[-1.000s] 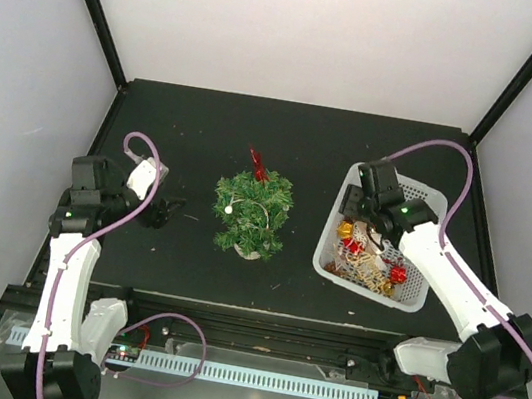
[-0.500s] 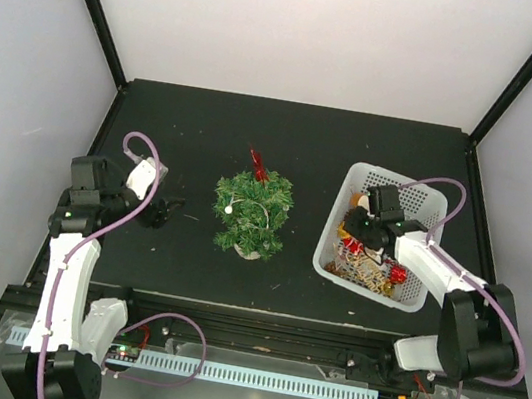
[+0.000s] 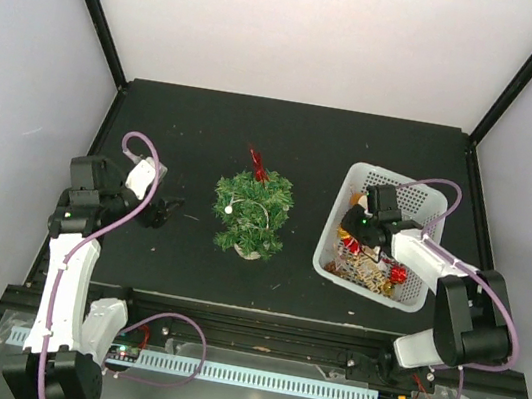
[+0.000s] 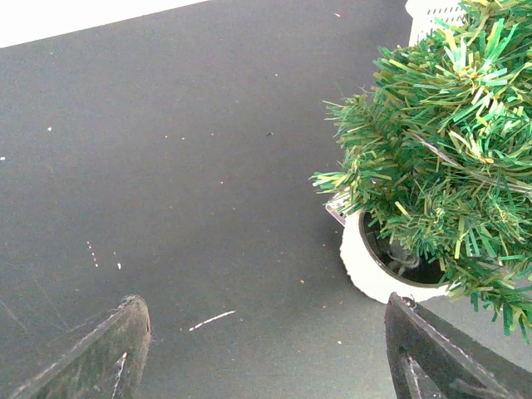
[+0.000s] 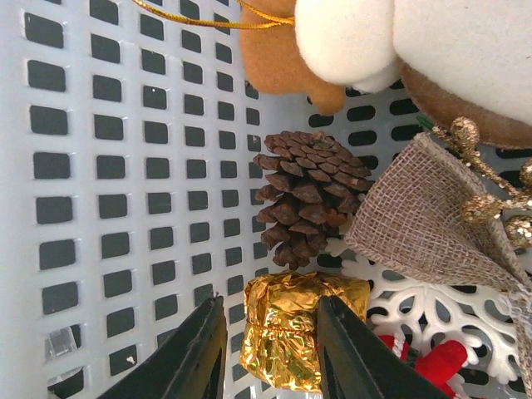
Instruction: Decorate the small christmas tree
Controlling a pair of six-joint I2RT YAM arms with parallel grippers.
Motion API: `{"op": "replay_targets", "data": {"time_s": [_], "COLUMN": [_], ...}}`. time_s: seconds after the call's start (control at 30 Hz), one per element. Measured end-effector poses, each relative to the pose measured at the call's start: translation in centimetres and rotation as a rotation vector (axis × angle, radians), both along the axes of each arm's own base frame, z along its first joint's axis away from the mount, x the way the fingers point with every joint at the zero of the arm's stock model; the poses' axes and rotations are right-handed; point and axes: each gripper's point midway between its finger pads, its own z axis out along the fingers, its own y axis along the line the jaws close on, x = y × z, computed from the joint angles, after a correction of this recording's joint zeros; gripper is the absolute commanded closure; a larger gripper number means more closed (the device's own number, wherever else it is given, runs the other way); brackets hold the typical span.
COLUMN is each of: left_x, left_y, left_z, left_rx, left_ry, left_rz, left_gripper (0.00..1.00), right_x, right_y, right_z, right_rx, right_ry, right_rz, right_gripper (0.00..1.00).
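Note:
The small christmas tree [image 3: 251,215] stands mid-table on its white base [image 4: 366,266], with a red ornament [image 3: 257,166] at its top and a white one on its left side. My left gripper [image 3: 171,210] hovers just left of the tree, open and empty [image 4: 262,332]. My right gripper [image 3: 353,224] reaches down into the white mesh basket [image 3: 419,193]. Its fingers straddle a gold foil gift box [image 5: 291,332]. The right finger touches the box, and a thin gap shows at the left finger.
A pine cone [image 5: 303,195], a burlap piece [image 5: 432,216], a brown-and-white plush figure [image 5: 374,41], a white snowflake [image 5: 432,320] and a red ornament [image 5: 436,366] crowd the basket around the gold box. The basket wall [image 5: 125,166] lies close on the left.
My right arm has dropped deeper into the basket and its jaws have narrowed around the gold box. The left arm and the tree have not moved.

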Motion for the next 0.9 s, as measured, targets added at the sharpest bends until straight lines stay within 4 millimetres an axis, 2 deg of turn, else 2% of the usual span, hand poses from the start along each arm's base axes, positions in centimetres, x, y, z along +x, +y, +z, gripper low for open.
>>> {"op": "replay_targets", "data": {"time_s": [0.37, 0.6, 0.9], "left_x": [0.0, 0.0, -0.1], "left_y": [0.0, 0.0, 0.0], "left_z": [0.0, 0.0, 0.2], "left_rx": [0.0, 0.0, 0.002], "left_ry": [0.0, 0.0, -0.009], "left_rz": [0.001, 0.001, 0.001], "left_gripper": [0.22, 0.22, 0.22], "right_x": [-0.6, -1.1, -1.3], "right_y": [-0.4, -0.6, -0.7], "right_z": [-1.0, -0.9, -1.2], "right_rx": [-0.007, -0.017, -0.025], "right_ry": [0.012, 0.006, 0.008], "right_rz": [-0.001, 0.007, 0.018], "right_gripper": [0.67, 0.67, 0.77]}}
